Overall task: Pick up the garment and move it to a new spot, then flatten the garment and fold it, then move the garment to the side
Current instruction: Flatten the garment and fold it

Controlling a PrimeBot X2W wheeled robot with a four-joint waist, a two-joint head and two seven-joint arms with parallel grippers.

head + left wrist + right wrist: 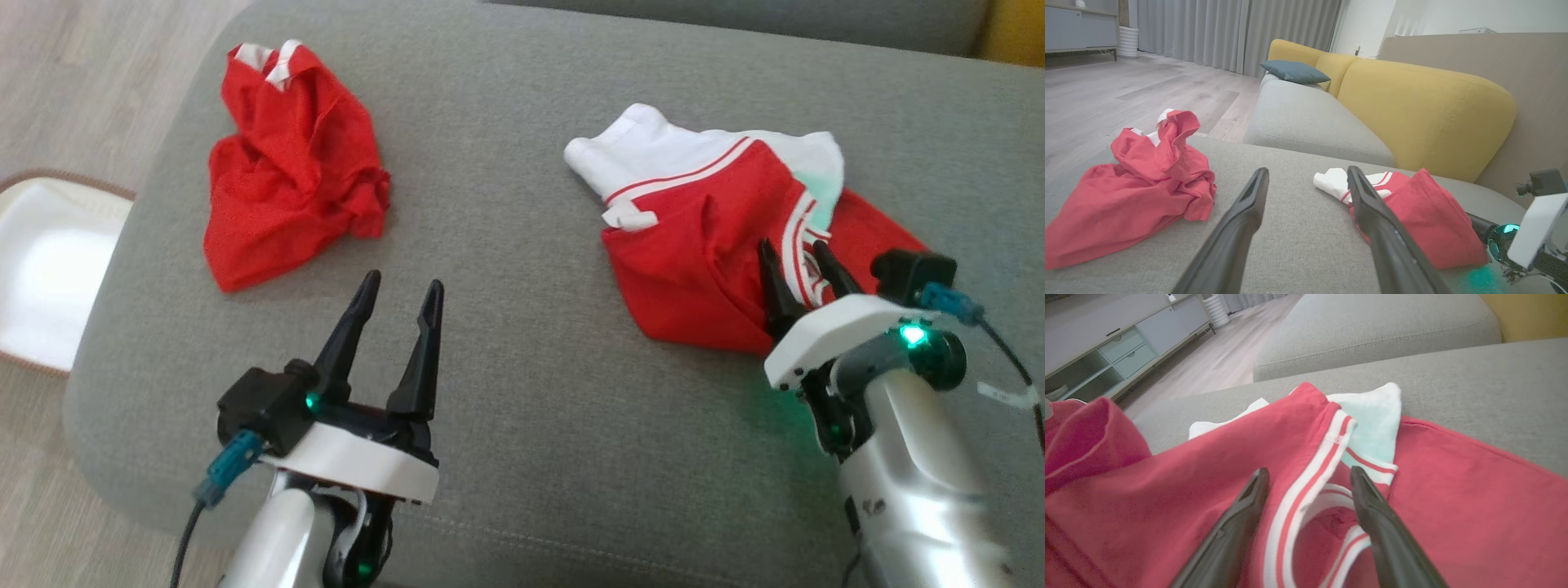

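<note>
Nearest us, our left claw point(404, 283) hangs over bare grey cushion point(506, 245), its two dark fingers spread wide with nothing between them. Our right claw point(792, 245) is just as wide and grips nothing. Its fingertips sit over the near part of the red and white garment point(702, 245), and in the right wrist view they straddle a white band with a red stripe. We cannot tell whether the tips touch the cloth.

That garment lies rumpled on the right side of the cushion, with its red part towards us and its white part folded behind, away from the claw. It is well apart from our left claw, to that claw's right.

Further off on the left, ahead of the left claw, lies a crumpled red garment point(294, 180) with white trim at its far end. The two garments are well apart, with bare cushion between them.

Beyond them the left wrist view shows a second grey seat point(1310, 118), a yellow backrest point(1425, 106) and a blue pillow point(1294, 71).
</note>
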